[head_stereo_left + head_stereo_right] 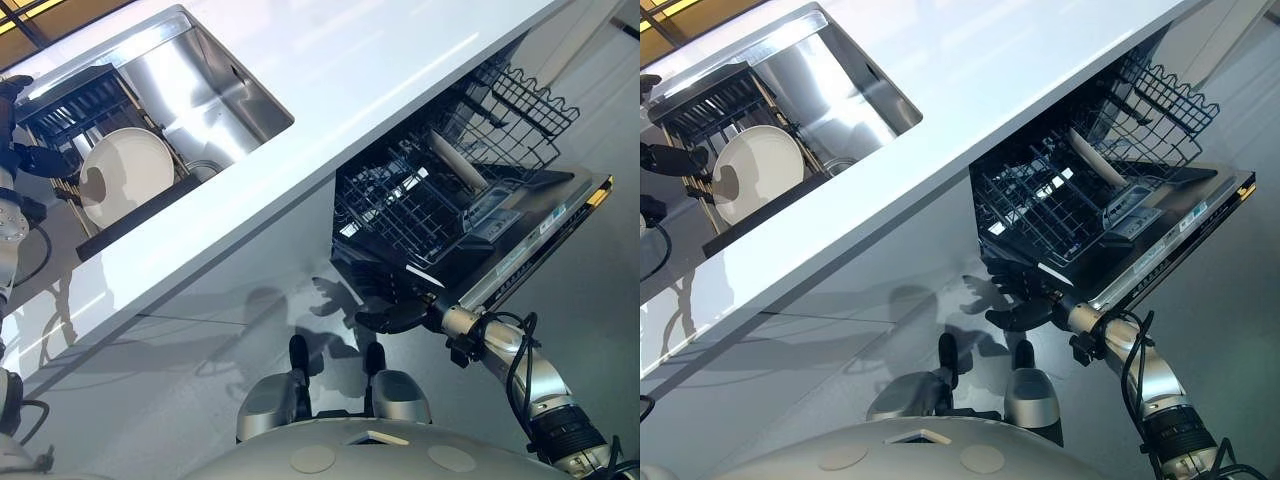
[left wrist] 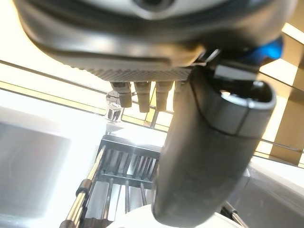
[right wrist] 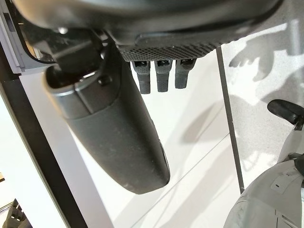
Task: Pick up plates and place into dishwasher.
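Sitting in the dark rack [image 1: 70, 110] inside the sink [image 1: 215, 85], the white plate [image 1: 125, 172] rests beside the left robot hand [image 1: 40, 160], whose fingers look loose. Right robot hand [image 1: 395, 316], fingers spread and empty, hovers under the open dishwasher [image 1: 460, 205].

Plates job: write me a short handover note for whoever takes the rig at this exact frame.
Left hand: by the white plate at the dark drying rack in the sink; fingers relaxed, not closed on the plate.
Right hand: open, holding nothing, below the front of the pulled-out lower dishwasher rack, beside the open dishwasher door.
Done: dishwasher open; one plate already stands on edge in the lower rack.
Left: grasp the white plate, carry it over, slot it in.
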Controlling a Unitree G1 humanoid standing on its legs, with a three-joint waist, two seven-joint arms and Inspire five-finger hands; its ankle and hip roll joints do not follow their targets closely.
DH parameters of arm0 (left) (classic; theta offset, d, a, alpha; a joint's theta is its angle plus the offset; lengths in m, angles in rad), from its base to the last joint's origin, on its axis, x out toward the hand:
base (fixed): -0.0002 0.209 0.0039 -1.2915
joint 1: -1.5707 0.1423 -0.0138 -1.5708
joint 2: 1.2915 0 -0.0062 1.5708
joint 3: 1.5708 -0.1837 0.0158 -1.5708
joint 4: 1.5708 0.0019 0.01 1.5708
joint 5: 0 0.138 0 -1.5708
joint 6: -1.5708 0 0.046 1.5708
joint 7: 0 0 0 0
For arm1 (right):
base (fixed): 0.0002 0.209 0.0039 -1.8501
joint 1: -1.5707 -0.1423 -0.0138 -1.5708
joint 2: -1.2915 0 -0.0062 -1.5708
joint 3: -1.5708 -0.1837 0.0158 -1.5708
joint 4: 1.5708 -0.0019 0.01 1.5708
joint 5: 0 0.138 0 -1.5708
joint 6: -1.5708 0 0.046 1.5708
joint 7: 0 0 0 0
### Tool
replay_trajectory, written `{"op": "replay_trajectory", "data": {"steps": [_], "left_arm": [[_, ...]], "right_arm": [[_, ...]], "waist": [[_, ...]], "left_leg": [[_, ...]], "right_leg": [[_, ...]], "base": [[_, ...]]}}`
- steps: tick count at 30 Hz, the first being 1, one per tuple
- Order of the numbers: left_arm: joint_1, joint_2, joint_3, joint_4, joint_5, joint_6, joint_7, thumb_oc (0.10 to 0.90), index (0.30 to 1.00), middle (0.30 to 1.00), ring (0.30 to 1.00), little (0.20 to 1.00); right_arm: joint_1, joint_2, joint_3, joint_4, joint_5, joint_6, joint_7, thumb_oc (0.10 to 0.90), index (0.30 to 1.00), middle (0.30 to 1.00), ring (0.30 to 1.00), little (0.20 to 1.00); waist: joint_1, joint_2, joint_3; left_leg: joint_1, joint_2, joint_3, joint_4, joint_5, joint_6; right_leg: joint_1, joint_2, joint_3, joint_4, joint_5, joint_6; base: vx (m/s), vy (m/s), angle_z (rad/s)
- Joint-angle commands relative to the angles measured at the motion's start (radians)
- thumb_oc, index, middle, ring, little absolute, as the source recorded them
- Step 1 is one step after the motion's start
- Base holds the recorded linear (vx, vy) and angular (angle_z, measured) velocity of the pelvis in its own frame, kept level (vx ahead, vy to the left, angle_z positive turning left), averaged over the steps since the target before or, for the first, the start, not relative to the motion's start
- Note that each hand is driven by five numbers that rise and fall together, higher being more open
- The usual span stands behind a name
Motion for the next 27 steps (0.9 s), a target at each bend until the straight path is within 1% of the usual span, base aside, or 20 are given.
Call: {"op": "replay_trajectory", "data": {"steps": [1,5,10,15,19,23,25,27], "left_arm": [[-0.112,0.079,0.066,0.001,-0.017,-0.028,0.043,0.8,0.9,0.9,0.9,0.9],[-0.146,0.083,0.036,0.01,-0.043,-0.035,0.005,0.8,0.9,0.9,0.9,0.9],[-0.192,0.077,-0.005,0.009,-0.043,-0.016,-0.045,0.8,0.9,0.9,0.9,0.9],[-0.235,0.073,-0.049,0.023,-0.057,-0.015,-0.061,0.8,0.9,0.9,0.9,0.9],[-0.292,0.068,-0.091,0.037,-0.073,-0.014,-0.065,0.8,0.9,0.9,0.9,0.9],[-0.334,0.062,-0.124,0.044,-0.069,-0.028,-0.063,0.8,0.9,0.9,0.9,0.9],[-0.357,0.062,-0.144,0.049,-0.073,-0.054,-0.07,0.8,0.9,0.9,0.9,0.9],[-0.372,0.059,-0.159,0.049,-0.069,-0.052,-0.086,0.8,0.9,0.9,0.9,0.9]], "right_arm": [[-0.007,0.023,0.037,-0.082,0.009,-0.09,0.009,0.8,0.9,0.9,0.9,0.9],[-0.006,0.022,0.035,-0.077,-0.001,-0.088,0.002,0.8,0.9,0.9,0.9,0.9],[-0.013,0.021,0.02,-0.08,-0.004,-0.084,0.003,0.8,0.9,0.9,0.9,0.9],[-0.018,0.017,0.02,-0.08,-0.004,-0.082,-0.011,0.8,0.9,0.9,0.9,0.9],[-0.025,0.011,0.019,-0.07,0.001,-0.098,-0.019,0.8,0.9,0.9,0.9,0.9],[-0.03,0.009,0.023,-0.063,0.008,-0.108,-0.028,0.8,0.9,0.9,0.9,0.9],[-0.026,0.006,0.021,-0.06,0.014,-0.111,-0.029,0.8,0.9,0.9,0.9,0.9],[-0.023,0.007,0.022,-0.057,0.012,-0.119,-0.028,0.8,0.9,0.9,0.9,0.9]], "waist": [[0.001,0.017,-0.061],[-0.008,0.015,-0.05],[-0.016,0.008,-0.03],[-0.022,-0.001,-0.01],[-0.029,-0.014,0.012],[-0.032,-0.026,0.025],[-0.034,-0.031,0.027],[-0.037,-0.032,0.028]], "left_leg": [[0.015,-0.066,0.087,0.108,-0.176,0.056],[0.012,-0.066,0.094,0.117,-0.183,0.059],[-0.001,-0.068,0.097,0.13,-0.186,0.064],[-0.019,-0.068,0.102,0.141,-0.188,0.069],[-0.039,-0.066,0.11,0.148,-0.188,0.072],[-0.054,-0.064,0.118,0.156,-0.188,0.075],[-0.058,-0.064,0.122,0.157,-0.189,0.075],[-0.06,-0.063,0.124,0.157,-0.189,0.075]], "right_leg": [[-0.171,0.012,0.033,0.22,-0.034,0.071],[-0.178,0.014,0.043,0.221,-0.026,0.075],[-0.194,0.017,0.057,0.222,-0.015,0.08],[-0.211,0.019,0.069,0.219,0.001,0.086],[-0.234,0.02,0.078,0.22,0.018,0.093],[-0.249,0.019,0.083,0.221,0.032,0.098],[-0.253,0.017,0.085,0.219,0.039,0.099],[-0.256,0.016,0.086,0.219,0.042,0.099]], "base": [[0.03,0.008,-0.03],[0.04,0.02,-0.03],[0.0,0.005,-0.01],[0.0,0.032,-0.01],[-0.03,0.025,-0.04],[-0.02,0.007,0.01],[0.0,0.0,0.0],[-0.01,0.019,-0.07]]}}
